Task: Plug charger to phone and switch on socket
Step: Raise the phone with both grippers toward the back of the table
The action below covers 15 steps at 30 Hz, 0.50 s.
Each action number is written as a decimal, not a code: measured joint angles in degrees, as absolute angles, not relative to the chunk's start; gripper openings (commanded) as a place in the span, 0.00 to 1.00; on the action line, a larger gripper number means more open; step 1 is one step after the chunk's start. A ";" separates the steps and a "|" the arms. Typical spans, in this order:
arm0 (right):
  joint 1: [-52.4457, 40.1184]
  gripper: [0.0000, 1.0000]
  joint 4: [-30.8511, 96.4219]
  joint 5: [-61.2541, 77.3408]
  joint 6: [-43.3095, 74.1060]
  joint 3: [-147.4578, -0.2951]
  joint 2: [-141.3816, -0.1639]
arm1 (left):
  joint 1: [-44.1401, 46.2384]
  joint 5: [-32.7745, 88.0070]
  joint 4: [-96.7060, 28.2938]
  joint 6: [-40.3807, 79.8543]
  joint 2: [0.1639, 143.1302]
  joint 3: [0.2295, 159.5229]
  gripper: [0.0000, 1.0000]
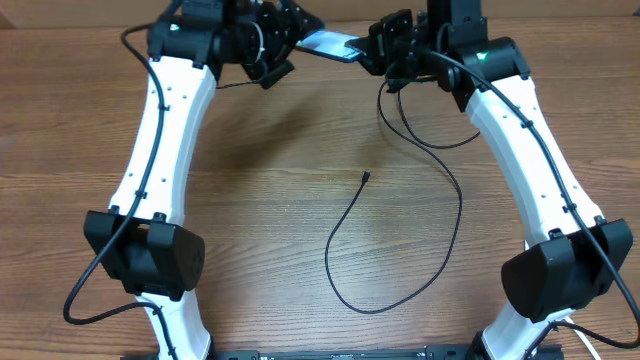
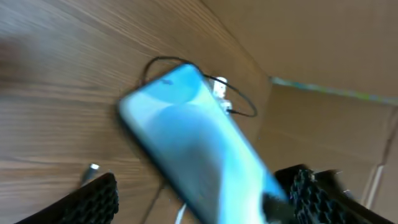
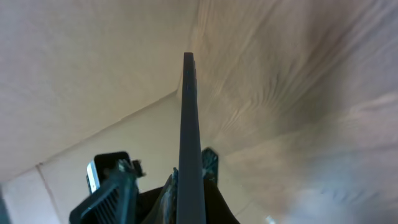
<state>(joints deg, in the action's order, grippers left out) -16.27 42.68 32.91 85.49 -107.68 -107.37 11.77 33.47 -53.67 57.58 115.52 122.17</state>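
The phone, slim with a bright blue screen, is held above the table's far edge. My right gripper is shut on its right end. In the right wrist view the phone stands edge-on, pinched between the pads of that gripper. My left gripper stands open at the phone's left end. In the left wrist view the blurred phone lies between its wide-apart fingers. The charger loops over the table, its connector tip lying free. The socket does not show plainly.
Both arms reach to the table's far edge. A cardboard wall rises just behind the phone. A thin dark cable loop and a small white part lie on the wood beyond the phone.
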 measured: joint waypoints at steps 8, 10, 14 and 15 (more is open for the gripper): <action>-17.23 0.04 42.65 33.74 93.23 -107.68 -107.37 | 12.56 33.08 -51.79 63.48 115.52 122.17 0.72; -17.26 0.04 42.68 33.76 95.09 -107.68 -107.37 | 12.56 32.71 -51.79 64.45 115.52 122.17 0.69; -17.30 0.04 42.63 33.95 98.96 -107.68 -107.37 | 12.56 31.73 -51.79 66.35 115.52 122.17 0.65; -17.30 0.04 42.68 34.00 100.14 -107.68 -107.37 | 12.56 31.40 -51.77 66.94 115.52 122.17 0.65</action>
